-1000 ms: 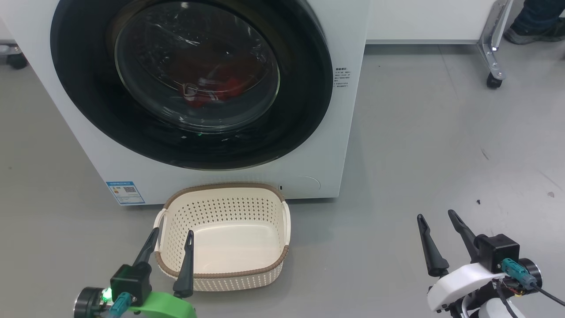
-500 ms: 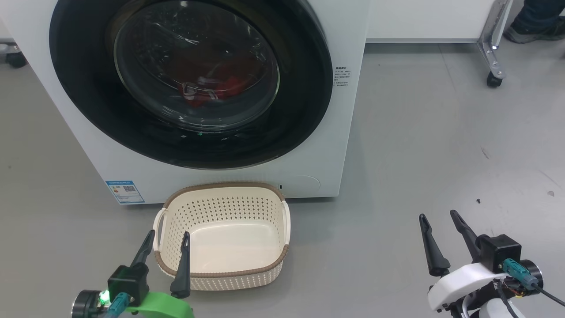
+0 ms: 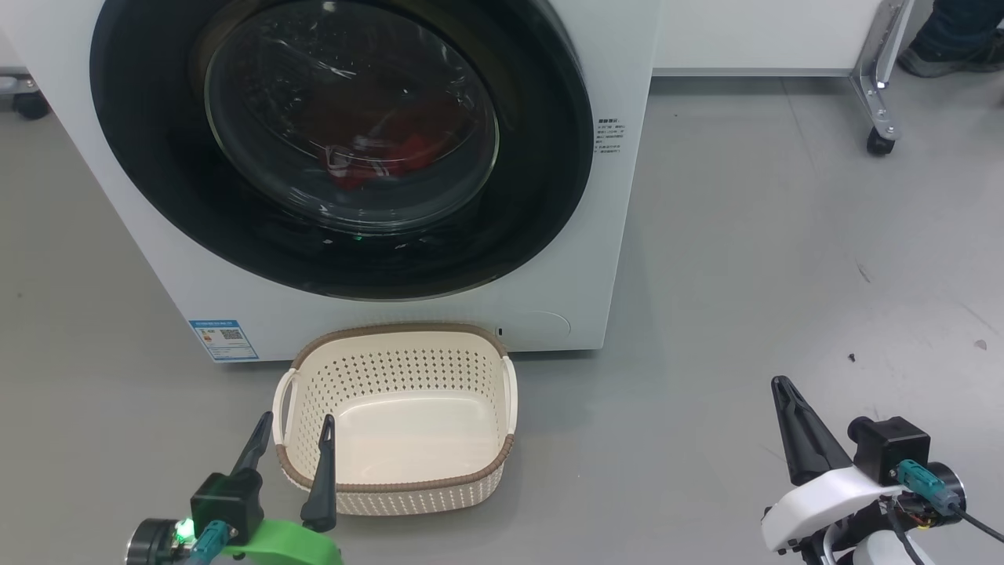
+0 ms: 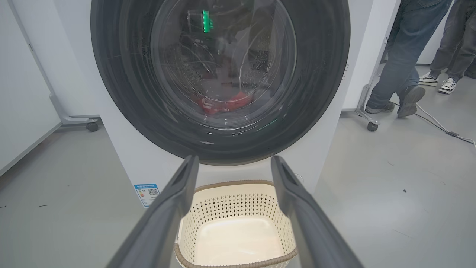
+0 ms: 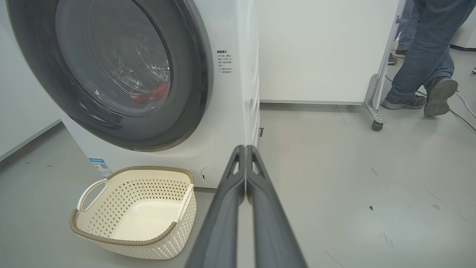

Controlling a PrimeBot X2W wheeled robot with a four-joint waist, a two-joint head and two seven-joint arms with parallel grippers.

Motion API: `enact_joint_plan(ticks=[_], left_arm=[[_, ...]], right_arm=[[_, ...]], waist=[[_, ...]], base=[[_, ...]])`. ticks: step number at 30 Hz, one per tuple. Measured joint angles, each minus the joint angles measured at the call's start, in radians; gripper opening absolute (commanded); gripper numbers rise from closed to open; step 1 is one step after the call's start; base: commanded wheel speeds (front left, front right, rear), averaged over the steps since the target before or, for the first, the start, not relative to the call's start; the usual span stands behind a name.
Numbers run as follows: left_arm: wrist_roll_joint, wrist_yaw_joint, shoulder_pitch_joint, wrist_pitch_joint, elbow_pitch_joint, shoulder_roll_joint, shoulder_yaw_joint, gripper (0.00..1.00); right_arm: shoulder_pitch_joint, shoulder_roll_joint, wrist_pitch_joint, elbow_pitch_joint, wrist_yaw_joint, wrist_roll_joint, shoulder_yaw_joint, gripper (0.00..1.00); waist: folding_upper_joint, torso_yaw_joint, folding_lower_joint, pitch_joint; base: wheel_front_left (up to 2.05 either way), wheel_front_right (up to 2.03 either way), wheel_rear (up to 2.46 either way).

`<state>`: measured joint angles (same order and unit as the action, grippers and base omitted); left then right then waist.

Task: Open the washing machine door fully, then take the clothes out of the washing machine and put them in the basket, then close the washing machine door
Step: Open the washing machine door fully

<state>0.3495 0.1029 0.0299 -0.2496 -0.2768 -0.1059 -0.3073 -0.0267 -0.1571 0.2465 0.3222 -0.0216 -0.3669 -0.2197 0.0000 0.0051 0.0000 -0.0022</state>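
Nothing is done yet, by the look of it: the left gripper hangs spread wide near the empty basket; the right gripper is pinched closed on nothing; beyond, the washing machine door sits shut against the washing machine; the red clothes lie behind its glass.

My left gripper has two long, dark, tapering fingers on a black block, with a bright green wrist shell and a lit green lamp. My right gripper wears a white shell. Each wrist carries a teal plug, and a black cable trails from the right one.
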Motion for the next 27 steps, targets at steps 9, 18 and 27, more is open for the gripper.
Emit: enact_joint_plan(ticks=[9,18,27], left_arm=[[0.000,0.001,0.000,0.000,0.002,0.004,0.003,1.00],[0.000,0.006,0.013,0.000,0.026,0.015,0.010,1.00],[-0.014,0.006,0.072,-0.001,0.068,0.020,0.004,1.00]], right_arm=[[0.000,0.004,0.000,-0.001,-0.021,-0.002,0.016,0.00],[-0.007,0.077,0.000,-0.003,-0.057,-0.170,0.098,0.00],[-0.107,0.101,-0.042,0.013,-0.083,-0.462,0.213,0.00]], waist=[[0.0000,0.003,0.0000,0.008],[0.0000,0.009,0.0000,0.055],[0.0000,0.018,0.0000,0.134]], base=[[0.00,0.00,0.00],[0.00,0.00,0.00],[0.00,0.00,0.00]])
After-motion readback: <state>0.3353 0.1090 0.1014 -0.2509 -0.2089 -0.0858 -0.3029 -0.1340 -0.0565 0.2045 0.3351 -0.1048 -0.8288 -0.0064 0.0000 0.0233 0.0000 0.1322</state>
